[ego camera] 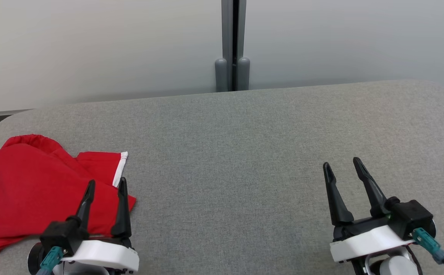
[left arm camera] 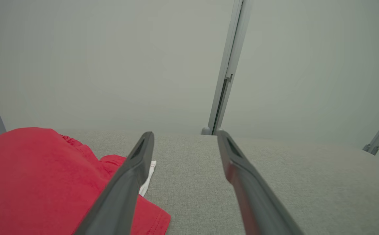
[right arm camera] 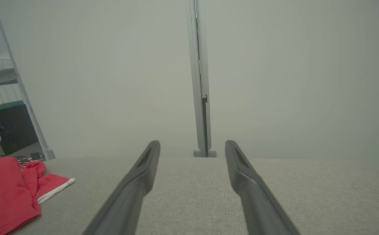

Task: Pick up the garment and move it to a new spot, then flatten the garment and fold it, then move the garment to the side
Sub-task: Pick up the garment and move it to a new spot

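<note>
Red garment bunched at left end of desk, head view: left hand spread wide above its edge, right hand spread wide over bare desk, both empty | left wrist: white trim beside left hand | right wrist: shelf and dark box beyond garment, well apart from right hand

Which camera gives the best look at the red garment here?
Head view: the red garment lies crumpled at the table's left end, white trim visible, cropped by the frame edge. Left wrist view: close, cropped, partly behind a finger. Right wrist view: small, low angle.
</note>
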